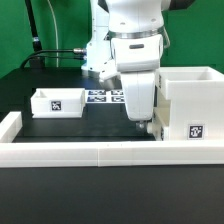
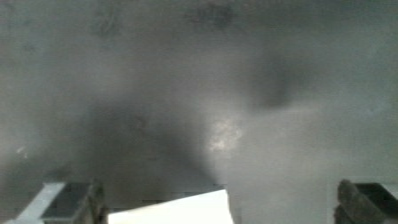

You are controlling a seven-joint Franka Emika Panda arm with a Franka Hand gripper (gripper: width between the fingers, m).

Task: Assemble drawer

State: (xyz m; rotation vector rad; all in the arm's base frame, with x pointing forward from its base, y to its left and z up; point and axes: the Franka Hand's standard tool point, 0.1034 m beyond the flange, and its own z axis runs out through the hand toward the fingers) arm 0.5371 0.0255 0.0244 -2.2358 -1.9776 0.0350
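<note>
**jaws low beside the drawer housing, nothing gripped**

the drawer housing (image 1: pixel 190 100) stands upright on the worktop (image 1: pixel 100 125) at the exterior view's right, closed top up, with a tag (image 1: pixel 195 130) on its front face. one small tray (image 1: pixel 57 101) sits well apart from it, toward the exterior view's left, its own tag facing us. the arm (image 1: pixel 135 40) hangs between the two, close to the housing's side wall, with the jaws low over the worktop. in the wrist view the two fingers (image 2: pixel 63 203) stand wide apart. a white edge (image 2: pixel 178 208) shows between them and touches neither, so we read the jaws as released and holding nothing. that view is blurred, and we cannot tell what the white edge belongs to.

we judge the step in hand to be seating the knobbed tray in the housing. to do it well, we would centre the white piece between the fingers before closing. we would also keep the wrist square to its wall and stay clear of the housing so it is not nudged.

counted:
- one housing
- one tray in plain sight
- one marker board (image 1: pixel 105 96) behind the arm
- one long white wall (image 1: pixel 80 152) along the front

we see a second tray, with a knob, in the housing's lower slot.
</note>
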